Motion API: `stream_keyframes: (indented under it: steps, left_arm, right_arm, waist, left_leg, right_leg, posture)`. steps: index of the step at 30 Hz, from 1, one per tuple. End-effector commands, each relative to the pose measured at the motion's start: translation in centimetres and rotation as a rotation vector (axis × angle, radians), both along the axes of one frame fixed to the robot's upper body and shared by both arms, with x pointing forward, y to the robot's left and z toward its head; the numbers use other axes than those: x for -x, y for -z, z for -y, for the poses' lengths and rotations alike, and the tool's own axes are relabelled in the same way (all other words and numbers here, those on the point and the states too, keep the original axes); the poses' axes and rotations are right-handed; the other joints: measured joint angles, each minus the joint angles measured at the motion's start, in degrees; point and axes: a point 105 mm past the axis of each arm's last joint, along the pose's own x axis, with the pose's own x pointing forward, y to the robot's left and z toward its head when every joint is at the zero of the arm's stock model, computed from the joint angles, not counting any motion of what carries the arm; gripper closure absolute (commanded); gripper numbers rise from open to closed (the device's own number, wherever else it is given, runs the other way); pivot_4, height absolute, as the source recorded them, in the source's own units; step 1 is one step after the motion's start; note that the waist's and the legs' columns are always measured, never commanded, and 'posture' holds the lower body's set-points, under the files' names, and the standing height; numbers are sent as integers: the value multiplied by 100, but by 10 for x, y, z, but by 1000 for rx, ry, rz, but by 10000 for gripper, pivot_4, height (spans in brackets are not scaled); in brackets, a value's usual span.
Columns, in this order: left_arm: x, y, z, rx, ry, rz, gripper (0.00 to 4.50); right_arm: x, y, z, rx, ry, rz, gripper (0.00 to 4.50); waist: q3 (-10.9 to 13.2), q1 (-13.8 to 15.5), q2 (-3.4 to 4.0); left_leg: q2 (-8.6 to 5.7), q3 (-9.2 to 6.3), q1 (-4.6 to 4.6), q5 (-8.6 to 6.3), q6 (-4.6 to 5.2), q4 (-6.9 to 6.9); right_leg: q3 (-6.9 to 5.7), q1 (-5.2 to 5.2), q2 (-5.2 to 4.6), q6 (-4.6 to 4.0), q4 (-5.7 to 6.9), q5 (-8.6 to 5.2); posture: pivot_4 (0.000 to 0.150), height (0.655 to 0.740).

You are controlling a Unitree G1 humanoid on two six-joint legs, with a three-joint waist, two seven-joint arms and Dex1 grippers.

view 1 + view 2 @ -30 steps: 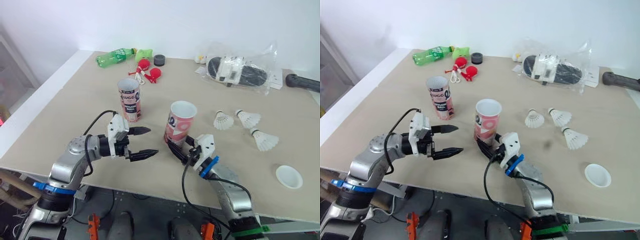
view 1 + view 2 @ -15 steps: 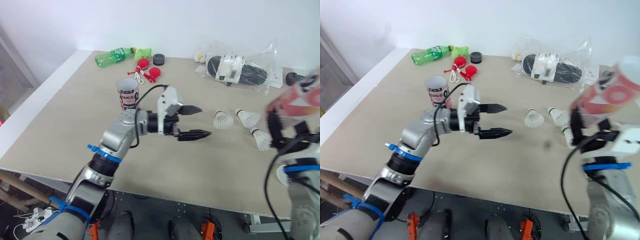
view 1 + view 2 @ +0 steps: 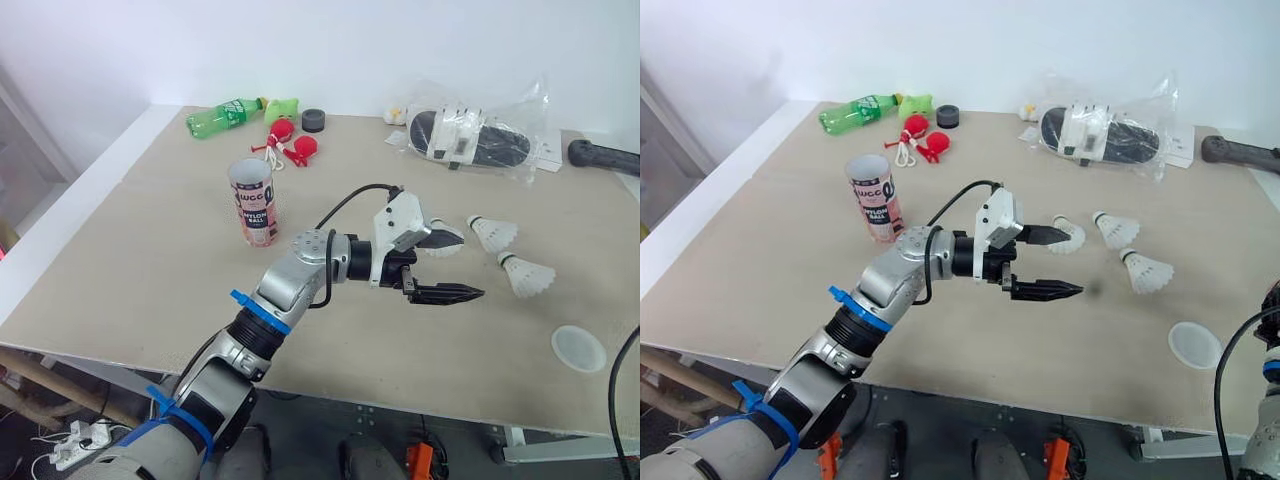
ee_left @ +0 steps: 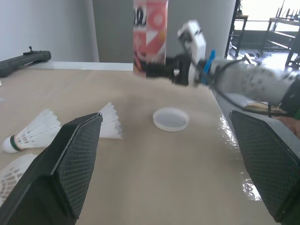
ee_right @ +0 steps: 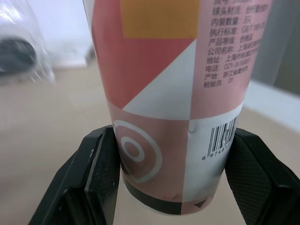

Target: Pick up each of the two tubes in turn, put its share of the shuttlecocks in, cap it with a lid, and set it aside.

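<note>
My left gripper (image 3: 470, 266) is open well above the table, reaching across toward three white shuttlecocks. One shuttlecock (image 3: 1073, 236) lies right behind its upper finger, another (image 3: 493, 232) just beyond, the third (image 3: 527, 275) to the right. A pink and white tube (image 5: 159, 93) is held upright in the air with my right gripper (image 5: 171, 180) shut around its lower end. The left wrist view shows this tube (image 4: 150, 33) over the table's right side. The second tube (image 3: 253, 200) stands open on the table to the left. A white lid (image 3: 578, 349) lies near the front right.
At the back of the table lie a green bottle (image 3: 228, 112), red toys (image 3: 292, 142), a black roll (image 3: 316, 120), a clear bag of items (image 3: 480, 140) and a black handle (image 3: 605, 160). The table's front edge (image 3: 400, 400) runs below the left arm.
My right gripper lifted the pink tube off the table and carried it out to the right. My left arm swung right across the table to the shuttlecocks, still open.
</note>
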Motion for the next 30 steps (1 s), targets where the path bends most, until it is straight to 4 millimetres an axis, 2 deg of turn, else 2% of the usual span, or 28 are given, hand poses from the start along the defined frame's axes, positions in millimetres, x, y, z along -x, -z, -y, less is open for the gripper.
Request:
stream_keyframes:
  steps: [1, 4, 11, 13, 15, 20, 30]
  left_arm:
    - [6, -8, -2, 23, 0, 34, 0]
    - [5, -10, -3, 35, -16, 28, 0]
    - [7, -9, -7, 33, -29, 21, 0]
    - [7, -8, -8, 26, -34, 22, 0]
    - [5, -7, -10, 21, -40, 22, 0]
    - [4, -6, -10, 21, -45, 12, 0]
    - [1, 5, -11, 19, -79, -4, 0]
  right_arm:
    - [-4, -4, 8, 57, 19, -1, 14189]
    - [-9, 7, 7, 54, 25, -12, 14189]
    - [-11, 20, 3, 48, 23, -12, 14189]
    - [-10, 21, 2, 53, 22, -12, 5933]
    - [-8, 21, 0, 57, 20, -9, 542]
    - [-2, 13, -3, 76, 7, 13, 542]
    - [20, -16, -32, 139, -43, 55, 542]
  waist:
    - [0, -18, 3]
    - [0, -24, 3]
    - [2, -26, 0]
    - [2, -26, 0]
    - [2, -26, 1]
    - [1, -25, 1]
    - [1, -22, 2]
  left_leg:
    - [0, 2, 3, 0, 0, -1]
    - [0, 4, 5, 0, 0, 0]
    - [-2, 10, 6, 0, -1, 3]
    - [-2, 9, 8, 0, -1, 3]
    - [-2, 9, 9, 0, -1, 3]
    - [-2, 10, 8, 0, -1, 2]
    - [-1, 8, 8, 0, -2, 1]
  right_leg:
    - [2, 0, 0, 0, 1, 0]
    - [5, 2, 1, 2, 1, 1]
    - [15, 6, 0, 9, 0, 4]
    - [14, 6, 1, 9, 0, 4]
    - [15, 7, 1, 8, 0, 3]
    - [15, 7, 1, 9, 0, 2]
    - [15, 4, 1, 7, 0, 0]
  posture:
    - [1500, 7400]
    - [1500, 7400]
    - [1500, 7400]
    - [1500, 7400]
    - [1500, 7400]
    - [1500, 7400]
    - [1500, 7400]
